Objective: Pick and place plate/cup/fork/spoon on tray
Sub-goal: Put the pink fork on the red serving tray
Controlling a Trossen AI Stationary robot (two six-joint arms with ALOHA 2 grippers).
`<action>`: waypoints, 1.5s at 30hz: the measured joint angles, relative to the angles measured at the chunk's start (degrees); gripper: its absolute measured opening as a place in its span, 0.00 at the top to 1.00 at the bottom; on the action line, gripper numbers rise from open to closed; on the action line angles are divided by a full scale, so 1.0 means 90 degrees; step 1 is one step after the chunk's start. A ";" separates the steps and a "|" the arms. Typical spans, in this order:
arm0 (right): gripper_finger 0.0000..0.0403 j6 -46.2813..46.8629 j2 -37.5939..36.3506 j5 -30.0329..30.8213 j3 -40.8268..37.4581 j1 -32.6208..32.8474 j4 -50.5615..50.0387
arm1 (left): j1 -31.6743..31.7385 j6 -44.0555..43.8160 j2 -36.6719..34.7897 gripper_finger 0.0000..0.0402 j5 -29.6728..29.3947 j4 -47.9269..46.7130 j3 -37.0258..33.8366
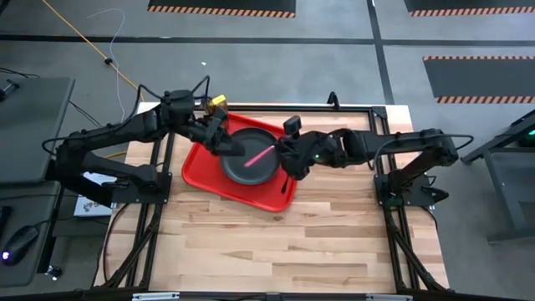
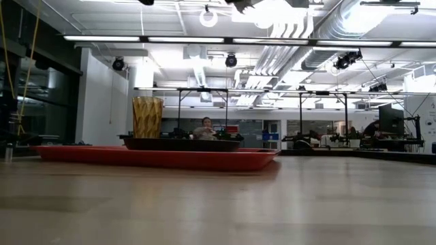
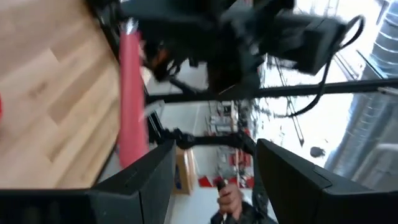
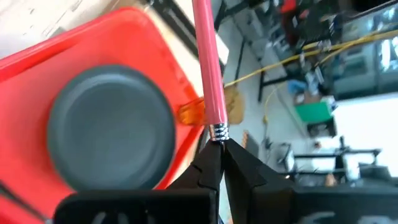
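Note:
The red tray lies on the table's far middle, and the black plate rests flat on it. The amber cup stands upright at the tray's far left corner; whether on the tray or beside it, I cannot tell. My right gripper is shut on the fork above the plate. My left gripper hovers over the plate's left rim, open and empty. The spoon's dark handle shows on the tray, right of the plate. My right gripper pinches the fork between its two fingertips at the silver metal part right where the pink handle begins. The fingers come from the table's right side. The handle sticks straight out beyond them over the plate, lifted clear of it.
Bare wooden table spreads out on the near side of the tray. Black frame rails run along the table's left and right edges. In the low view a person sits in the room beyond the table.

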 joint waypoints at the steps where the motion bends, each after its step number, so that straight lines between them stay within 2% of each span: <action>1: 1.00 -0.0130 0.0004 -0.0011 0.0104 0.0000 0.0000 | -0.0051 -0.0059 0.0000 0.47 0.0074 -0.0006 0.0000; 7: 1.00 -0.0606 0.0004 -0.0081 0.0488 0.0015 0.0001 | -0.0261 -0.0376 0.0000 0.47 0.0191 0.0067 0.0000; 15: 1.00 -0.1151 0.0125 -0.0112 0.0500 0.0129 0.0297 | -0.0614 -0.0712 0.0107 0.47 0.0226 0.0365 0.0005; 23: 1.00 -0.1232 0.0140 -0.0208 0.0548 0.0295 0.0525 | -0.0841 -0.0726 0.0182 0.47 0.0249 0.0357 0.0007; 31: 1.00 -0.1156 0.0137 -0.0455 0.0567 0.0660 0.0487 | -0.0645 -0.0714 0.0171 0.47 0.0138 0.0775 -0.0001; 40: 1.00 -0.1035 0.0130 -0.0394 0.0568 0.0867 0.1003 | -0.0579 -0.0775 0.0211 0.47 0.0158 0.0685 0.0001; 45: 1.00 -0.1188 0.0128 -0.0121 0.0568 0.0844 0.1123 | -0.0753 -0.1081 0.0231 0.47 0.0185 0.0687 -0.0002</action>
